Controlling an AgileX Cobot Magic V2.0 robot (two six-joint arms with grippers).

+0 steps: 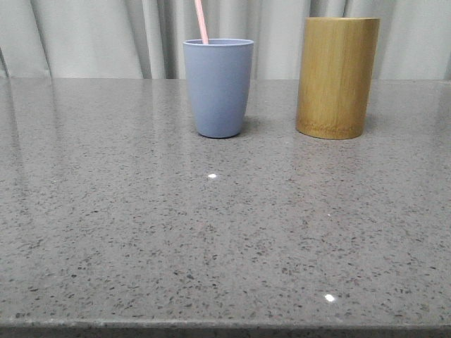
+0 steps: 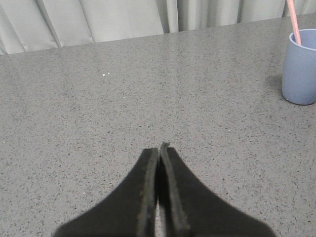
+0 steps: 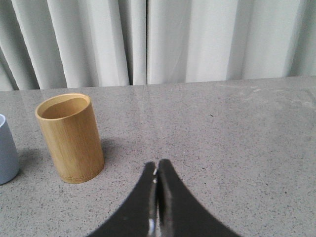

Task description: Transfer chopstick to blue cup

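The chopstick (image 1: 202, 21) already stands in the blue cup (image 1: 218, 87), leaning against the rim at its left side and running out of the top of the front view. The cup sits upright just left of centre in the upper half of that view, on the grey speckled worktop (image 1: 211, 239), with the bamboo cup (image 1: 337, 77) well apart to its right, also upright. By how things lie, I judge the transfer done.

My left gripper (image 2: 160, 148) shows at the lower middle of its wrist view with the jaws pressed together and nothing between them; the blue cup and the pink stick sit far off at the upper right edge of that picture. My right gripper (image 3: 157, 165) is likewise closed tight and empty, low in the middle of its view, with the bamboo cup at centre left and a sliver of the blue cup at the far left edge.

What could still go wrong, I think, is small. The stick is long and leans off to one side, so its weight sits high against the rim; a bump to the worktop or a careless sweep of either arm past the cup could tip the light tumbler or flick the stick out. Any move from here should stay well apart from both cups.
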